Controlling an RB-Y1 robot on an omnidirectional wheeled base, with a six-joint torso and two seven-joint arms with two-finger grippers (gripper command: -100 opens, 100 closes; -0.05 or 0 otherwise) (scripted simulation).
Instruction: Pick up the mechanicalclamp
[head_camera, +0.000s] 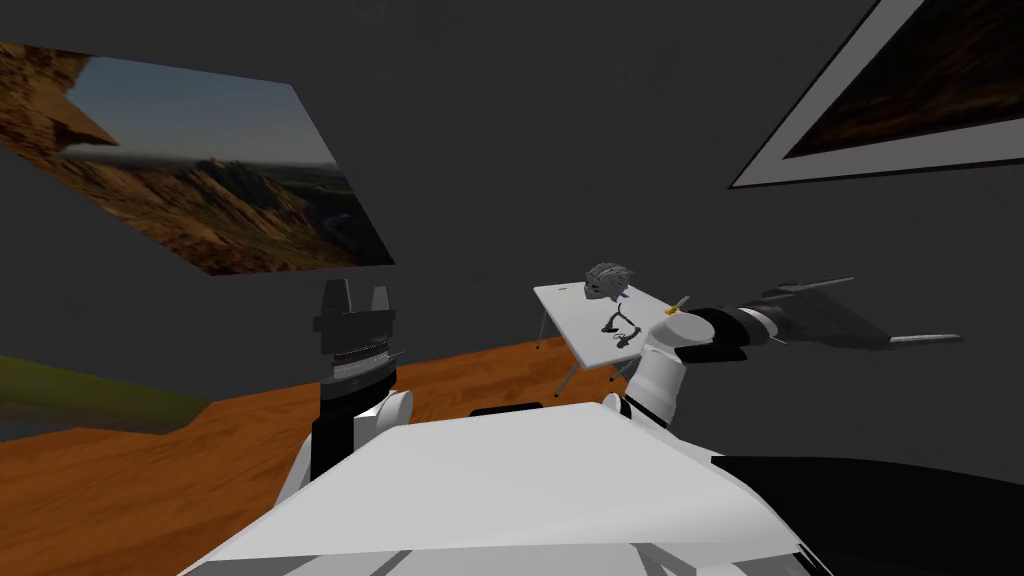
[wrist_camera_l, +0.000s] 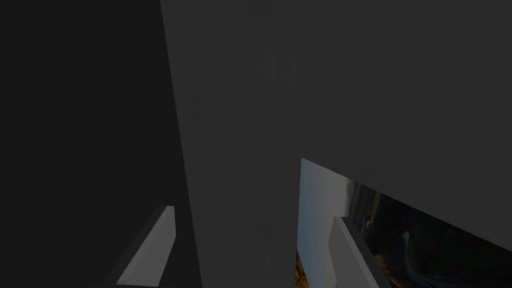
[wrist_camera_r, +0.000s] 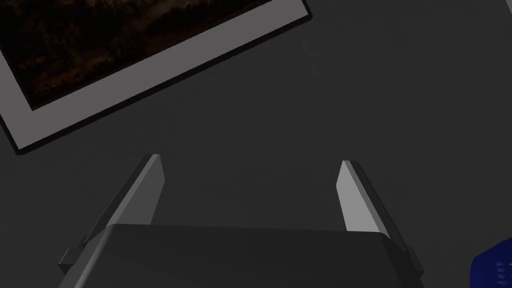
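Dark grey walls close round a wooden floor (head_camera: 150, 470). Nearest, my left gripper (head_camera: 356, 297) is raised at my left side, its fingers spread apart and empty. My right gripper (head_camera: 880, 312) reaches out to my right toward the wall, fingers likewise apart with nothing between them. Farther ahead stands a small white surface (head_camera: 575, 315). The dark mechanicalclamp (head_camera: 620, 328) lies on it, well apart from both grippers, and a spiky grey object (head_camera: 608, 281) sits at its far end.
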